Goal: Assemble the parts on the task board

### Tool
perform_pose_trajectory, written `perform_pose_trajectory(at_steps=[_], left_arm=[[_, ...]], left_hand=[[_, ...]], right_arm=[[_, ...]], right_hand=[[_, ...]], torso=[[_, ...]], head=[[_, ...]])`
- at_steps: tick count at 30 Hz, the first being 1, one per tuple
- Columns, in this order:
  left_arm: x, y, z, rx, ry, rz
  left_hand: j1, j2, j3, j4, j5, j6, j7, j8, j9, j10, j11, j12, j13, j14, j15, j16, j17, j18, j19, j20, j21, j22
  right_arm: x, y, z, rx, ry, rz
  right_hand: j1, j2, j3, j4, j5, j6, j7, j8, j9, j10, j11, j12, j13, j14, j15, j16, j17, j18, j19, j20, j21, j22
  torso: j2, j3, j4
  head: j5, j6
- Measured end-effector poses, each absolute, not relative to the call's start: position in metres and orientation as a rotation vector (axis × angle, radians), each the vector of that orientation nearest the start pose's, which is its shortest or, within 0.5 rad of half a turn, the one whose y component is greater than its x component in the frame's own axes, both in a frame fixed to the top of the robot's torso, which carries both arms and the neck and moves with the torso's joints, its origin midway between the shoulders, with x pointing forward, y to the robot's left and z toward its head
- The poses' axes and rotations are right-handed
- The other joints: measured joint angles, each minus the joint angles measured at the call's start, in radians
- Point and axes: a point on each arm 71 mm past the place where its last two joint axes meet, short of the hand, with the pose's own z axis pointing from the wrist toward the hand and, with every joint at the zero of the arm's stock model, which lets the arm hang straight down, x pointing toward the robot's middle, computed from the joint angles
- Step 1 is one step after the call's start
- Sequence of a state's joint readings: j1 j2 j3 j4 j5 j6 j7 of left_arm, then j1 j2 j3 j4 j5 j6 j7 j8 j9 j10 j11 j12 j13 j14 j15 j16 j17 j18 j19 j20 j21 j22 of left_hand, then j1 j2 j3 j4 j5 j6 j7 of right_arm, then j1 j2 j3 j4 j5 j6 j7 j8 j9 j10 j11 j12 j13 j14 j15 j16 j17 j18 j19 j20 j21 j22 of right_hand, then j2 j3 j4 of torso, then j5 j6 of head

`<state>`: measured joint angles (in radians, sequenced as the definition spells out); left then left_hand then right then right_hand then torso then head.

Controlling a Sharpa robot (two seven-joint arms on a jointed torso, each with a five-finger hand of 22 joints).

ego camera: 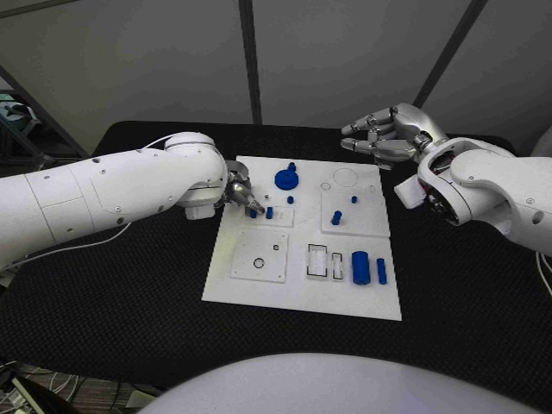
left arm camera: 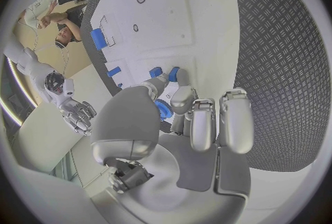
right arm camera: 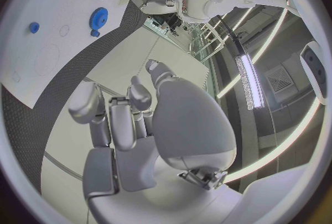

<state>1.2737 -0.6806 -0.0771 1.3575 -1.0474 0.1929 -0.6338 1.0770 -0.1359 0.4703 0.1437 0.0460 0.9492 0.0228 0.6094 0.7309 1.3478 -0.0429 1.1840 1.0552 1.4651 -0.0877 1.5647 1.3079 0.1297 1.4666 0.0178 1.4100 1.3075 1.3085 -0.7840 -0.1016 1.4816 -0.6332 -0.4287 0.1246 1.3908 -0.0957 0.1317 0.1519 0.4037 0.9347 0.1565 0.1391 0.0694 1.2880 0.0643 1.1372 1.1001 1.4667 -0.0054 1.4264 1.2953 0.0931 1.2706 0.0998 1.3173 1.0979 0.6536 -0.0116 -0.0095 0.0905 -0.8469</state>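
While no lettering or brand mark is legible on any piece, the task board (ego camera: 304,291) is lying as a white plate in the middle of the black table (ego camera: 115,293), with bare tabletop running wide on every side of it. At the board's left edge the left hand (ego camera: 240,191) is reaching down, its fingertips (left arm camera: 174,75) just above the small blue parts (ego camera: 253,210) on the upper left panel; the left wrist view is showing blue between those fingers. A blue gear (ego camera: 286,178) is standing just beyond it, near the board's far edge. Two small blue pegs (ego camera: 335,217) are standing upright on the upper right panel, apart from each other. Toward the near right corner a blue cylinder (ego camera: 360,267) and a slimmer blue bar (ego camera: 382,271) are lying side by side, next to a rectangular recess. Off the far right corner of the board, the right hand (ego camera: 388,134) is hovering above the table, fingers curled inward and holding nothing.
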Motion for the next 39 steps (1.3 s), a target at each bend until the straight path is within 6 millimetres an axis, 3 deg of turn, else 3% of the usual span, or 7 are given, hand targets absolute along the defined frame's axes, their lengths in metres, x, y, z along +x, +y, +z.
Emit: perform_pose_trajectory(at_steps=[11, 18, 32, 36, 39], left_arm=[[0.509, 0.195, -0.219, -0.208, 2.371, -0.248], [0.509, 0.197, -0.219, -0.222, 2.359, -0.249], [0.514, 0.203, -0.206, -0.283, 2.298, -0.280], [0.517, 0.206, -0.199, -0.307, 2.272, -0.293], [0.519, 0.208, -0.196, -0.327, 2.249, -0.311]], left_hand=[[-0.035, -0.014, -0.098, 0.032, 0.000, 0.004, 0.004, -0.004, 0.005, 0.000, 0.000, 0.000, 0.000, 0.000, 0.000, 0.000, 0.000, 0.000, 0.000, 0.000, 0.000, 0.000], [-0.044, -0.010, -0.162, 0.055, 0.000, 0.003, 0.004, -0.006, 0.008, 0.000, 0.000, 0.000, 0.002, 0.000, 0.000, 0.000, 0.000, 0.000, 0.000, 0.000, 0.000, 0.000], [-0.038, -0.004, -0.203, 0.068, 0.000, 0.003, 0.004, -0.010, 0.011, 0.000, 0.000, 0.000, -0.004, 0.000, 0.000, 0.000, 0.000, 0.000, 0.000, 0.000, -0.003, 0.000], [-0.016, 0.018, -0.217, 0.069, 0.000, -0.014, 0.015, -0.026, 0.011, -0.024, 0.010, -0.034, -0.042, 0.000, 0.000, 0.000, 0.000, 0.000, 0.000, 0.000, -0.029, 0.000], [0.021, 0.035, -0.219, 0.065, 0.000, -0.054, 0.032, -0.056, -0.003, -0.100, 0.024, -0.133, -0.156, 0.000, 0.004, 0.000, 0.000, 0.000, -0.012, 0.005, -0.106, 0.000]], right_arm=[[0.507, -0.190, -0.152, 0.508, 1.591, 1.123], [0.507, -0.190, -0.152, 0.508, 1.591, 1.123], [0.507, -0.191, -0.152, 0.508, 1.591, 1.122], [0.508, -0.191, -0.152, 0.509, 1.591, 1.121], [0.508, -0.192, -0.152, 0.509, 1.591, 1.121]], right_hand=[[0.000, 0.000, 0.000, 0.000, 0.000, 0.000, 0.000, 0.000, 0.000, 0.000, 0.000, 0.000, 0.000, 0.000, 0.000, 0.000, 0.000, 0.000, 0.000, 0.000, 0.000, 0.000], [0.000, 0.000, 0.000, 0.000, 0.000, -0.002, -0.002, 0.000, 0.000, 0.000, 0.000, 0.000, 0.000, 0.000, 0.000, 0.000, 0.000, 0.000, 0.000, 0.000, 0.000, 0.000], [0.000, 0.000, 0.000, 0.000, 0.000, -0.003, -0.003, 0.000, 0.000, 0.000, 0.000, 0.000, -0.001, 0.000, 0.000, 0.000, 0.000, 0.000, 0.000, 0.000, 0.000, 0.000], [0.000, 0.000, 0.000, 0.000, 0.000, -0.003, -0.003, 0.000, 0.000, 0.000, 0.000, 0.000, -0.001, 0.000, 0.000, 0.000, 0.000, 0.000, 0.000, 0.000, 0.000, 0.000], [0.000, 0.000, 0.000, 0.000, 0.000, -0.003, -0.003, 0.000, 0.000, 0.000, 0.000, 0.000, -0.001, 0.000, 0.000, 0.000, 0.000, 0.000, 0.000, 0.000, 0.000, 0.000]], torso=[[0.000, -0.0011, 0.0002], [-0.001, -0.0015, 0.0003], [-0.001, -0.0011, 0.0003], [-0.001, -0.0009, 0.0003], [-0.001, -0.0007, 0.0003]], head=[[-0.002, 0.002], [-0.001, 0.002], [0.000, 0.001], [0.000, 0.001], [0.000, 0.002]])
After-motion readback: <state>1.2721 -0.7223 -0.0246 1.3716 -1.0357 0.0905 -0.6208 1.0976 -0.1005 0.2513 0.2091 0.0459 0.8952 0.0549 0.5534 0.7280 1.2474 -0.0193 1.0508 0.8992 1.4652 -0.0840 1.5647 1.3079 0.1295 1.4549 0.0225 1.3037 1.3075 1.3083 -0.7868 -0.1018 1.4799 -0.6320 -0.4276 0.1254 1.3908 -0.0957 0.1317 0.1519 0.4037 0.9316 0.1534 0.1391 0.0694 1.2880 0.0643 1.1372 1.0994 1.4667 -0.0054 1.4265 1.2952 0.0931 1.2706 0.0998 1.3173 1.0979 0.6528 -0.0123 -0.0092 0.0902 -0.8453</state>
